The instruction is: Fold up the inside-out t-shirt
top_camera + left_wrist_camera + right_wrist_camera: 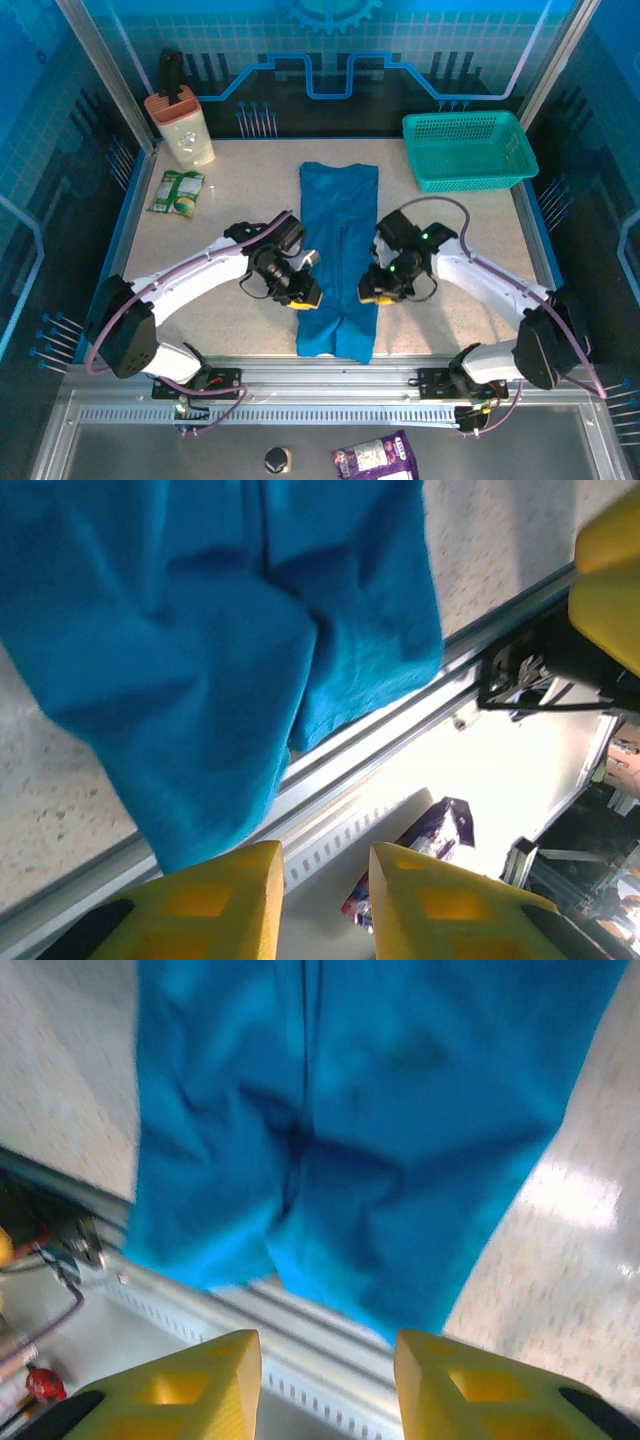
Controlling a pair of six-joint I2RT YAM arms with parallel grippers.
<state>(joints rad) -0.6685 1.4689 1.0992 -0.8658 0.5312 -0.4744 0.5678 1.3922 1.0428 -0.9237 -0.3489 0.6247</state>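
two claws hover over the inside-out t-shirt (338, 250), one at each long side of it. from above we see the shirt lying as a long narrow strip down the middle of the worktop (240, 190), its far end near the back and its near end at the front edge by the metal rail (330, 378). the left claw (303, 293) sits at the strip's left edge and the right claw (374, 293) at its right edge, both toward the near half. that overhead picture is too small for us to judge the jaws.

the wrist cameras settle it. on the left wrist, the yellow fingers (210, 905) stand a little apart with nothing between them, and the blue cloth lies beyond their tips, rumpled, with a split between two lobes at its near end. on the right wrist, the fingers (480, 1390) stand apart more widely, also holding nothing, above the same wrinkled end.

the overhead view adds the surroundings: a teal basket (470, 182) at the far right corner, a pale jar with an orange lid (182, 125) at the far left, and a green packet (178, 192) just in front of it, all well apart from the shirt. a purple packet (375, 462) lies below the rail.
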